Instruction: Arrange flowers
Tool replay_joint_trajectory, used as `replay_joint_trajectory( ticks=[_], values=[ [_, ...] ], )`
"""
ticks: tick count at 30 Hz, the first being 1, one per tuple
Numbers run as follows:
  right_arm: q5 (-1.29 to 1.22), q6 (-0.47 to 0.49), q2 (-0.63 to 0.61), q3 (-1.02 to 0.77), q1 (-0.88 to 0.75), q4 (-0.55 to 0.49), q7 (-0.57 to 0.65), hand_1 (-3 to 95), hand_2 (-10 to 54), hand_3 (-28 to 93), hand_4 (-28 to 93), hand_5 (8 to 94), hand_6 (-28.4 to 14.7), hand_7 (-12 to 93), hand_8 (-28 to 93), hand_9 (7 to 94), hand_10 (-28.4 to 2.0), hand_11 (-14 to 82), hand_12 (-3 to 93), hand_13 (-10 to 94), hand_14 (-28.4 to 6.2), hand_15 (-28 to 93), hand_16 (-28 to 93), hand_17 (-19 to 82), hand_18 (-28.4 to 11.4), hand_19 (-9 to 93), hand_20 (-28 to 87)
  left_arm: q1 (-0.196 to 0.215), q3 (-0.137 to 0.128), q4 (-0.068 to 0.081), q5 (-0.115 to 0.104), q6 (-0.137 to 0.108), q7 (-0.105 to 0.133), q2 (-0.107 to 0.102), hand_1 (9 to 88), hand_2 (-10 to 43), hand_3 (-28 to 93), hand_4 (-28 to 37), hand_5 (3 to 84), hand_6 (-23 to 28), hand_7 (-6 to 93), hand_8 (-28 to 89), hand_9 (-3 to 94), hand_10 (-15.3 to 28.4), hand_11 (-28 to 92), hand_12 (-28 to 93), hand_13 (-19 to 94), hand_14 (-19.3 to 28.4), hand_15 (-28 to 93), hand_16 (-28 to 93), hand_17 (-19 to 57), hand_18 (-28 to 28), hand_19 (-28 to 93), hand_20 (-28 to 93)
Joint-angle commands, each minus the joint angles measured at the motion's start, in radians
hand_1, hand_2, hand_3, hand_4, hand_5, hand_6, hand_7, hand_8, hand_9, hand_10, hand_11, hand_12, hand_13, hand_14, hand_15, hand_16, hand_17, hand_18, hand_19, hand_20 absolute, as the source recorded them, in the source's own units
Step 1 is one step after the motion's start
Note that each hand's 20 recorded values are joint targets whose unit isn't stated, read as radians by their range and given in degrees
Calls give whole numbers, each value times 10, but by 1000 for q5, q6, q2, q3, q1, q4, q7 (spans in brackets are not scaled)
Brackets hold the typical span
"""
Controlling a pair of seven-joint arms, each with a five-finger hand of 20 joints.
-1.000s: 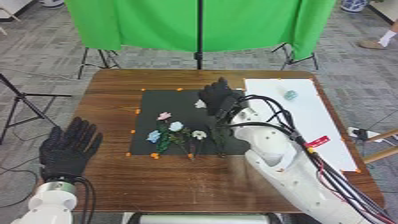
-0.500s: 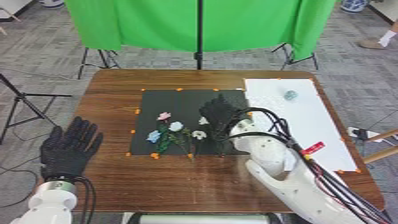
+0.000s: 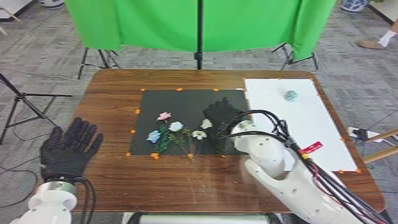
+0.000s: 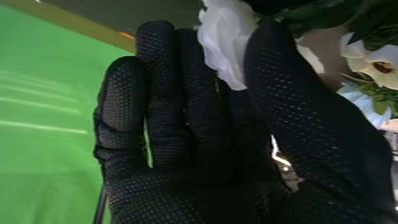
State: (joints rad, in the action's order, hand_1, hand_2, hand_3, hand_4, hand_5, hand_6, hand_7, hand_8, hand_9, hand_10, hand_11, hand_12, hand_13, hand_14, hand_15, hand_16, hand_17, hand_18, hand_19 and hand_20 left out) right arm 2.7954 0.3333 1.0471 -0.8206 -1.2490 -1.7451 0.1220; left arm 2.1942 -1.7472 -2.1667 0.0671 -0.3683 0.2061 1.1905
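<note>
On the black mat [image 3: 173,102] lie a pink flower [image 3: 164,116], a blue flower [image 3: 154,136], a pale flower [image 3: 176,126] and a white flower [image 3: 199,134]. My right hand [image 3: 223,113] is over the mat's right part, beside another white flower [image 3: 207,123]. In the right wrist view, that white flower's petals [image 4: 226,42] stand between the thumb and fingers of my right hand [image 4: 178,175], which are opening; its stem is hidden. My left hand [image 3: 67,150] is held above the table's left edge, palm down, fingers straight.
A white sheet [image 3: 306,130] covers the table's right part, with a small greenish object [image 3: 290,95] near its far end. Orange tape marks edge the mat. A green backdrop [image 3: 142,25] hangs behind the table [image 3: 115,107].
My right hand has come nearer from the mat's far part, and the white flower beside it has moved along the same way. The left hand and the other flowers have stayed put.
</note>
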Motion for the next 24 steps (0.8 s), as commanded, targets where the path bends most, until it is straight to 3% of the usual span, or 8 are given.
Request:
replay_joint_trajectory(
  ticks=[1,6,12,14,18,20,22,24],
  values=[
    [-30,82,14,-46,-33,-61,-5,500,-95,781,-281,539,-51,131,-106,642,-160,163,163,578,-140,399,180,276,-234,790,335,6,10,11,-17,-15,-2,9,290,186,732,-283,493,89,200,-110,423,150,265,124,317,152,478,-65,-42,143,358,184],
    [-184,116,23,-102,-56,-118,61,482,-95,786,-282,508,-65,119,-104,583,-175,144,156,551,-151,402,170,272,-238,786,327,4,12,6,-14,-25,-6,8,295,191,743,-282,491,89,200,-110,423,149,265,124,316,152,478,-65,-41,143,357,184],
    [-272,39,40,-220,-64,-158,160,462,-95,791,-283,465,-85,105,-98,500,-198,126,150,499,-167,416,151,272,-242,794,312,4,14,7,-11,-11,-4,12,298,197,746,-282,492,89,201,-111,422,149,265,124,316,153,480,-65,-42,144,359,184],
    [-291,31,47,-269,-26,-122,230,465,-95,784,-283,464,-84,102,-96,493,-198,116,142,497,-168,387,133,276,-239,789,300,3,15,5,-15,-2,-2,9,297,197,749,-282,492,89,202,-111,422,149,265,124,316,153,479,-65,-42,145,359,184],
    [-221,-128,49,-342,50,55,288,497,-95,783,-282,482,-71,112,-98,478,-190,96,132,483,-161,328,119,282,-222,750,257,8,17,-2,-3,18,-2,4,298,199,752,-282,492,89,202,-111,423,149,265,123,316,153,480,-65,-41,149,376,194],
    [-200,-68,54,-401,70,117,275,503,-95,790,-282,481,-69,116,-102,457,-186,90,130,461,-160,307,118,271,-213,722,236,3,19,0,1,25,-1,4,299,198,750,-282,492,88,202,-111,422,149,264,123,316,153,479,-65,-40,149,375,194],
    [-276,18,46,-453,76,127,360,509,-95,796,-282,462,-62,123,-105,418,-185,83,126,404,-162,278,116,237,-205,657,201,-2,23,1,-3,38,1,2,299,197,750,-282,492,88,201,-111,421,149,263,123,316,153,479,-65,-40,146,370,192],
    [-311,42,33,-482,79,158,387,505,-95,797,-283,427,-68,117,-108,370,-194,75,119,354,-174,249,116,212,-209,603,173,-5,22,-1,-6,55,-4,2,299,198,755,-280,492,88,200,-111,421,150,262,123,316,152,478,-65,-39,145,367,190]
  ],
)
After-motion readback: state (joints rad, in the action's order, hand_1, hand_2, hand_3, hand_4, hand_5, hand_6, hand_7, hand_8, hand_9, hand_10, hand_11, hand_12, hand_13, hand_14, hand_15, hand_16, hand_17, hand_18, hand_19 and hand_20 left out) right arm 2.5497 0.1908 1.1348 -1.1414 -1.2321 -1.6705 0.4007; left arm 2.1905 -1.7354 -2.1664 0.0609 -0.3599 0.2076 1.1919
